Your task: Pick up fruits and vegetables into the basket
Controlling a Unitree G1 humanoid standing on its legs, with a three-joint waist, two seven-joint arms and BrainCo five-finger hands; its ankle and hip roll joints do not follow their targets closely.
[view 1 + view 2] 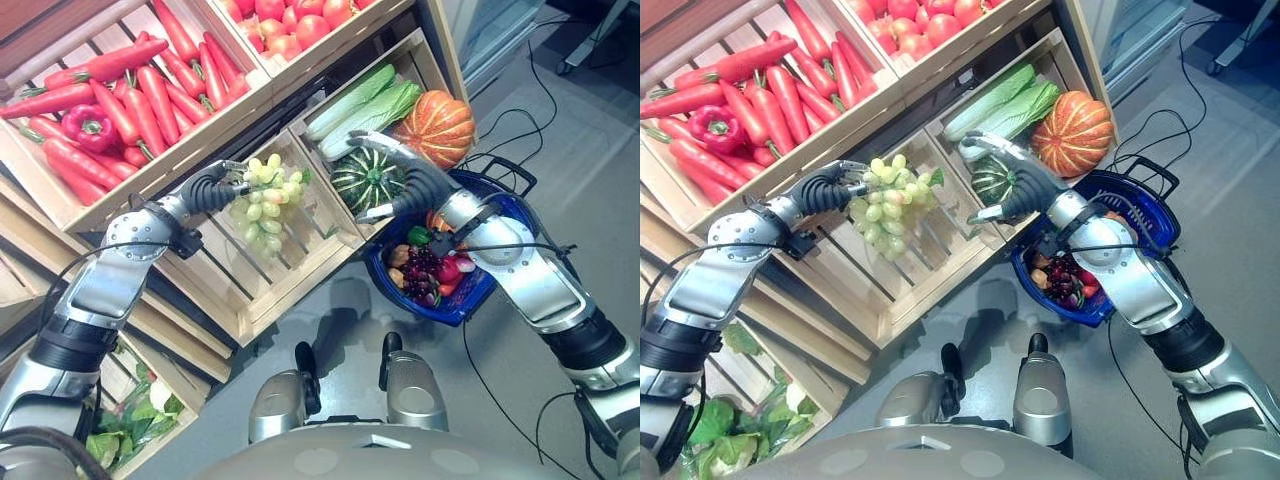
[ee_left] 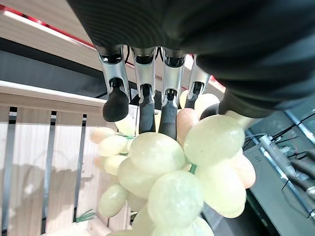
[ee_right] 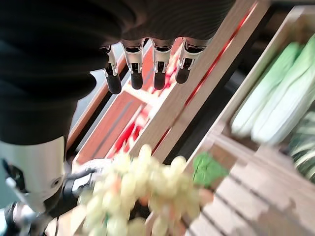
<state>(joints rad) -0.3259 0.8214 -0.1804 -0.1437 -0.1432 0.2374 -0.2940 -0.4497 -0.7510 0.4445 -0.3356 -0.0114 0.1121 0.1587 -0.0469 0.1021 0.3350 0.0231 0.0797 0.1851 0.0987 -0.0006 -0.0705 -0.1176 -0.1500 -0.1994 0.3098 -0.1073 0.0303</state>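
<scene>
A bunch of pale green grapes hangs above an empty wooden slatted crate. My left hand is shut on its top, and the left wrist view shows the fingers curled over the grapes. My right hand is open to the right of the bunch, over a striped green squash; its straight fingers hold nothing, with the grapes beyond them. A blue basket stands under my right forearm, holding dark grapes and other produce.
Sloped wooden crates hold red chili peppers with a red pepper, red round fruits, long green cabbages and an orange pumpkin. Leafy greens lie in a low crate at the lower left. Grey floor lies to the right.
</scene>
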